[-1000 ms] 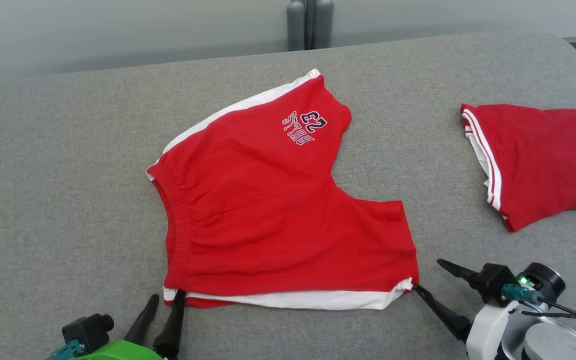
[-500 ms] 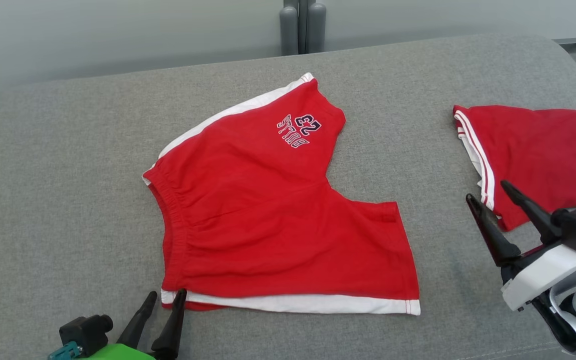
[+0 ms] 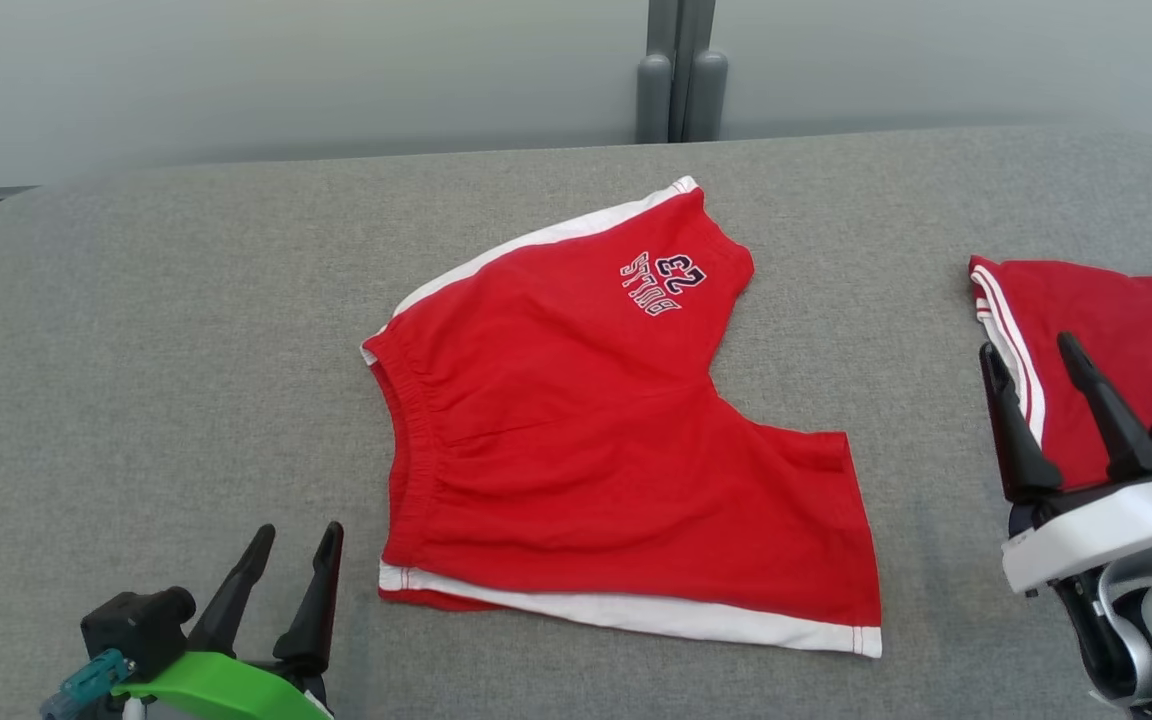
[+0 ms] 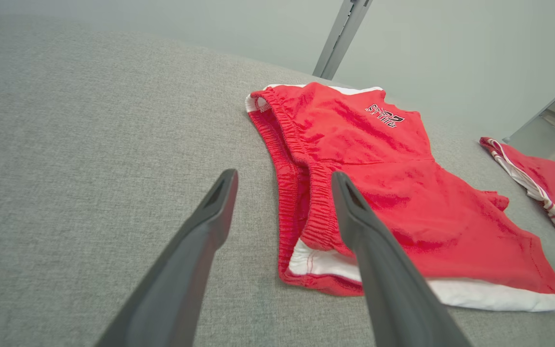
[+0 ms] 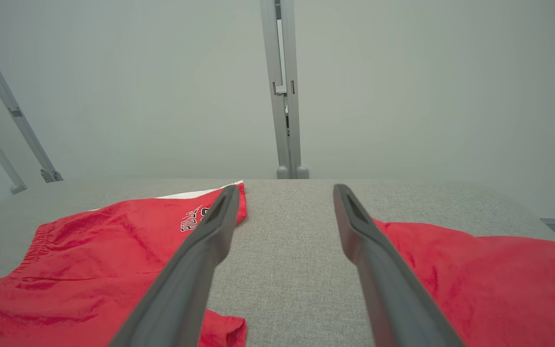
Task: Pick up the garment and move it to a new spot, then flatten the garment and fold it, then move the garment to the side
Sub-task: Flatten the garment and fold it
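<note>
Red shorts (image 3: 596, 450) lay flat on grey bench (image 3: 166, 330); left gripper (image 3: 299, 532) and right gripper (image 3: 1026, 347) both spread wide, holding nothing.

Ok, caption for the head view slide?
Red white-trimmed shorts lie spread on the grey fabric surface; left gripper and right gripper open, holding nothing.

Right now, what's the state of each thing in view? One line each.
shorts: spread flat on the grey surface, not yet folded, held by neither gripper.
second red garment: lying to the right, apart from the shorts.
left gripper: open, empty, beside the shorts' waistband corner.
right gripper: open, empty, between the two garments.
</note>
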{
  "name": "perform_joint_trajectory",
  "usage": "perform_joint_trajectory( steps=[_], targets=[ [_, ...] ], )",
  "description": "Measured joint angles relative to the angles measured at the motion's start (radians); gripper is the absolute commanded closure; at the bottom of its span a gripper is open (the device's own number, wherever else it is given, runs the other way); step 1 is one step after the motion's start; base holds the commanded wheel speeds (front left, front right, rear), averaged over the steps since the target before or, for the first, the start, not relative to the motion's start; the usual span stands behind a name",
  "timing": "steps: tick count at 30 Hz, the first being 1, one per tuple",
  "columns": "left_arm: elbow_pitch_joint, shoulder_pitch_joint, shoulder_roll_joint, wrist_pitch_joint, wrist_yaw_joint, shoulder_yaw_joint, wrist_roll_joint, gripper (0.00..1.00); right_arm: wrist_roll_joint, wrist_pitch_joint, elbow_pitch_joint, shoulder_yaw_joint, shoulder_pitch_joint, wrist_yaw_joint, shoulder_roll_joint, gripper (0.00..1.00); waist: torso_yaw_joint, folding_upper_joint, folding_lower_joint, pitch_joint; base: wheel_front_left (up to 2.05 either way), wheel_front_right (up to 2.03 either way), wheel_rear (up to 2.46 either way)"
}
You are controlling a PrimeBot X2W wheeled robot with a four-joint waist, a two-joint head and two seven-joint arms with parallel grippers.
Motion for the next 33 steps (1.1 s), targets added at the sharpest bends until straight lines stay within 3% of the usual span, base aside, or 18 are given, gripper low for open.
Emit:
perform_joint_trajectory(
  steps=[9, 12, 25, 33],
  targets=[
    [-0.015, 0.002, 0.025, -0.010, 0.085, 0.100, 0.035, 0.00, -0.095, 0.000, 0.009, -0.019, 0.090, -0.007, 0.093, 0.00, 0.038, 0.0000, 0.0000, -0.051, 0.00, 0.00, 0.00],
    [-0.006, 0.007, 0.022, -0.010, 0.095, 0.104, 0.052, 0.00, -0.117, 0.000, 0.019, -0.039, 0.123, -0.009, 0.132, 0.00, 0.038, 0.0000, 0.0000, -0.061, 0.00, 0.00, 0.00],
    [0.024, 0.069, -0.012, -0.010, 0.109, 0.174, 0.146, 0.00, -0.215, 0.000, 0.090, -0.057, 0.208, -0.015, 0.223, 0.00, -0.001, 0.0000, 0.0000, -0.084, 0.00, 0.00, 0.00],
    [0.035, 0.107, -0.043, -0.010, 0.109, 0.220, 0.192, 0.00, -0.281, 0.000, 0.074, -0.155, 0.224, -0.015, 0.254, 0.00, -0.014, 0.0000, -0.0001, -0.089, 0.00, 0.00, 0.00]
  ],
)
